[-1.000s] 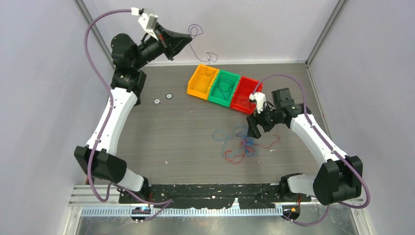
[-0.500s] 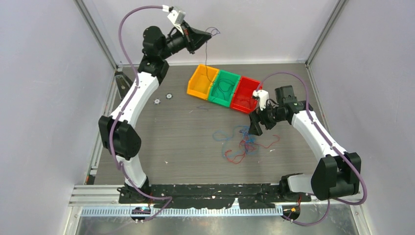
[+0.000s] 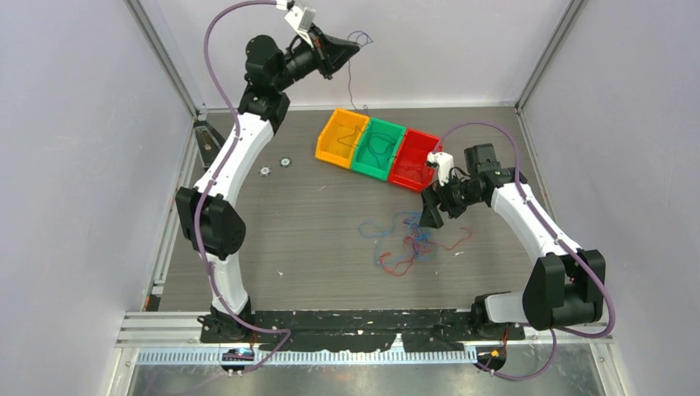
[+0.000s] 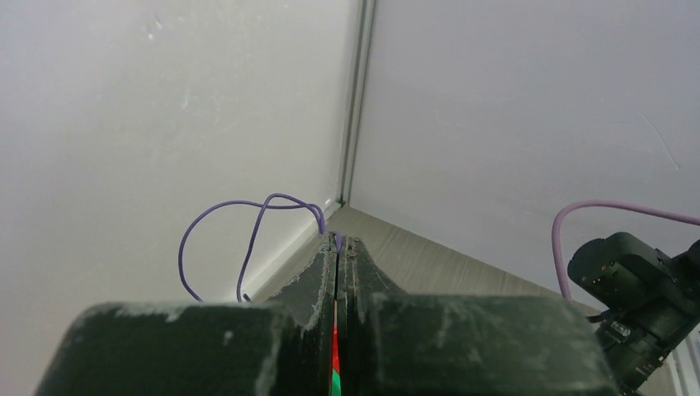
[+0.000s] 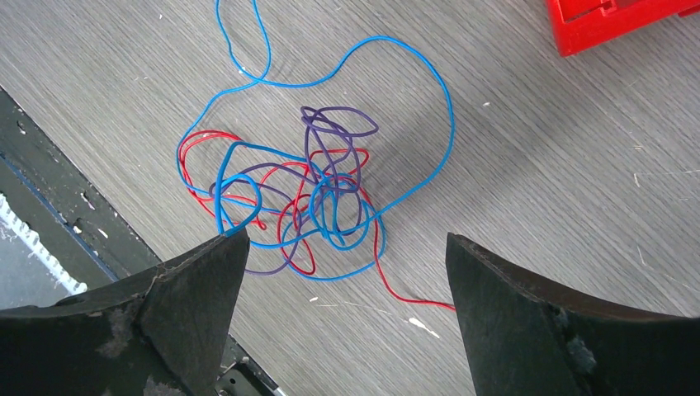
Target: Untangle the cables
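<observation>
My left gripper is raised high at the back wall and shut on a thin purple cable, which loops past the fingertips and hangs down toward the orange bin. A tangle of blue, red and purple cables lies on the table right of centre. My right gripper is open and empty, hovering just above that tangle, with its two fingers either side of the tangle's near edge.
Three joined bins stand at the back: orange, green holding a dark cable, and red. Two small round parts lie on the table at the left. The red bin's corner shows in the right wrist view.
My left arm has swung right along the back wall, carrying the purple cable until it hangs over the orange bin. The right gripper shifted only slightly above the tangle.
</observation>
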Controlling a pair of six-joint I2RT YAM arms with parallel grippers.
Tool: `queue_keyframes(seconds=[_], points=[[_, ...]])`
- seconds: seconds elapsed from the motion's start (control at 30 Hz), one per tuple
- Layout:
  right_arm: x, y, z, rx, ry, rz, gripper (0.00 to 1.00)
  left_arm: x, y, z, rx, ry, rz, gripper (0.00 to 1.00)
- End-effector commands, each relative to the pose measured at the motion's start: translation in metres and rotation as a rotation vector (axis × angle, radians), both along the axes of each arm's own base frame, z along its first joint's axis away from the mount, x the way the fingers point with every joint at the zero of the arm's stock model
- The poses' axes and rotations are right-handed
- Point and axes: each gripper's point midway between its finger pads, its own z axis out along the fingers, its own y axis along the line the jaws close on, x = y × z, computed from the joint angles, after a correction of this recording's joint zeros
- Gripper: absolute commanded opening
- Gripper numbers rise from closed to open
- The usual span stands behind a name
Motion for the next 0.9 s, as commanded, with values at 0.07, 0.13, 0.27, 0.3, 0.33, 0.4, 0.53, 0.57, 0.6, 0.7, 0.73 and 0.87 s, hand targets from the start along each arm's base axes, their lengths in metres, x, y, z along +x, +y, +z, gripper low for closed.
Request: queue_keyframes(seconds=[0.07, 0.13, 0.27, 0.3, 0.33, 0.4, 0.53, 0.57, 0.6, 0.7, 0.73, 0.87], points=[[0.009, 0.001, 0.012, 0.024, -0.037, 0.008, 0.95, -0.008, 0.000, 0.054, -0.063, -0.139, 0.022, 0.00], [0.009, 0.001, 0.011, 0.026, -0.032, 0.008, 0.95, -0.010, -0.003, 0.059, -0.064, -0.155, 0.018, 0.00], [0.009, 0.001, 0.009, 0.033, -0.021, 0.005, 0.95, -0.007, -0.011, 0.049, -0.047, -0.145, 0.011, 0.00], [0.009, 0.001, 0.009, 0.035, -0.020, 0.006, 0.95, -0.006, -0.014, 0.043, -0.037, -0.136, 0.007, 0.00], [0.010, 0.001, 0.008, 0.038, -0.017, 0.004, 0.95, -0.003, -0.018, 0.031, -0.017, -0.123, -0.002, 0.00], [0.010, 0.001, 0.008, 0.042, -0.012, 0.003, 0.95, 0.004, -0.024, 0.007, 0.020, -0.101, 0.002, 0.00], [0.009, -0.001, 0.006, 0.042, -0.009, -0.002, 0.95, 0.020, -0.030, -0.040, 0.071, -0.032, 0.015, 0.00], [0.009, -0.001, 0.006, 0.042, -0.009, -0.002, 0.95, 0.023, -0.031, -0.052, 0.091, -0.018, 0.016, 0.00], [0.008, -0.002, 0.005, 0.040, -0.008, -0.003, 0.95, 0.025, -0.033, -0.066, 0.115, -0.007, 0.014, 0.00], [0.008, -0.004, 0.004, 0.035, -0.006, -0.008, 0.95, 0.023, -0.040, -0.109, 0.195, 0.032, -0.002, 0.00], [0.008, -0.005, 0.003, 0.035, -0.004, -0.011, 0.95, 0.021, -0.042, -0.122, 0.222, 0.051, -0.005, 0.00], [0.007, -0.007, 0.001, 0.035, 0.001, -0.013, 0.95, 0.007, -0.054, -0.175, 0.335, 0.143, -0.037, 0.00]])
